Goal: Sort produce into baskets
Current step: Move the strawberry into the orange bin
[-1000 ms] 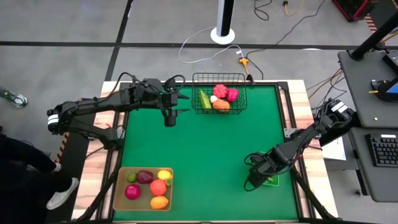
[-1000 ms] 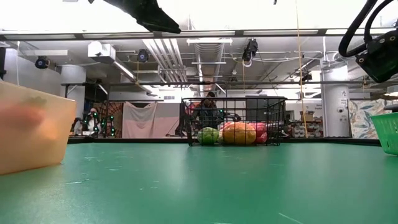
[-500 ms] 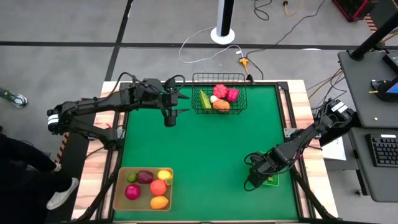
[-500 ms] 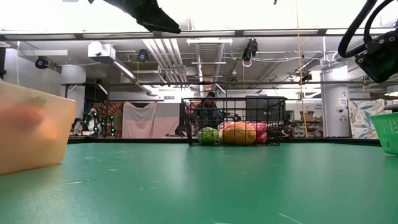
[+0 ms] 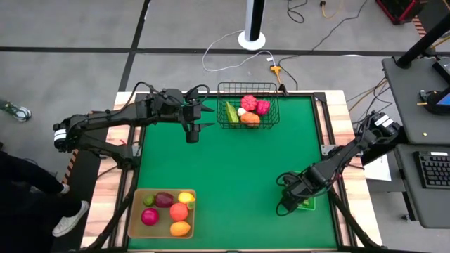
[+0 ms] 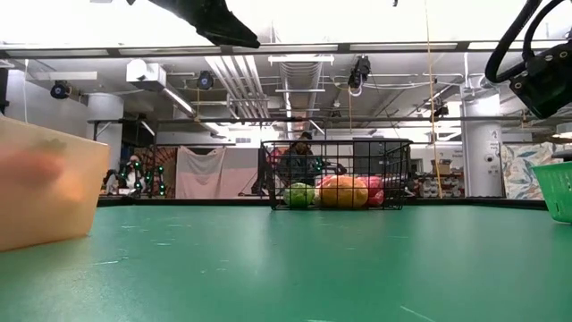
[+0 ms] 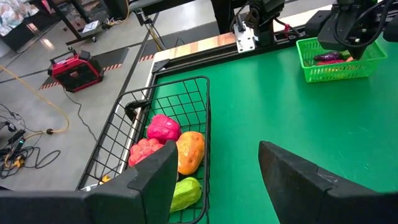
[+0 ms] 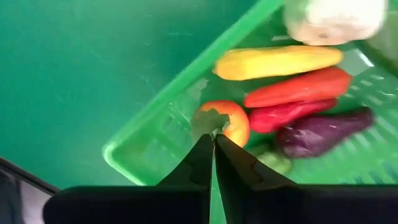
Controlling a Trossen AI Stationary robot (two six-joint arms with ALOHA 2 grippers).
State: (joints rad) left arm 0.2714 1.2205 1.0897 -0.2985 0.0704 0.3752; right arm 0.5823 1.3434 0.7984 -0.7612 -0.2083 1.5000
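My right gripper (image 8: 213,146) is shut and points down into the green bin (image 8: 160,127) at the table's near right. Its tips are at the green leafy top (image 8: 208,121) of a red-orange tomato (image 8: 231,124). Beside the tomato lie yellow (image 8: 277,62), orange (image 8: 298,87), red (image 8: 283,115), purple (image 8: 320,134) and white (image 8: 329,18) pieces. My left gripper (image 7: 214,180) hovers open, with nothing between its fingers, just left of the black wire basket (image 5: 247,105). That basket holds pink, orange and green produce. In the high view the right gripper (image 5: 288,200) covers most of the bin (image 5: 308,204). My right gripper comes from above with its shut fingertips (image 8: 205,149) right at the tomato's leafy top (image 8: 208,121). I cannot tell whether they touch it or hold any of it. The tomato rests in the bin among the other pieces.
A tan tray (image 5: 135,211) with several round fruits sits at the near left corner. The basket (image 6: 335,174) stands at the far edge. Open green mat lies between the three containers. Desks and cables surround the table.
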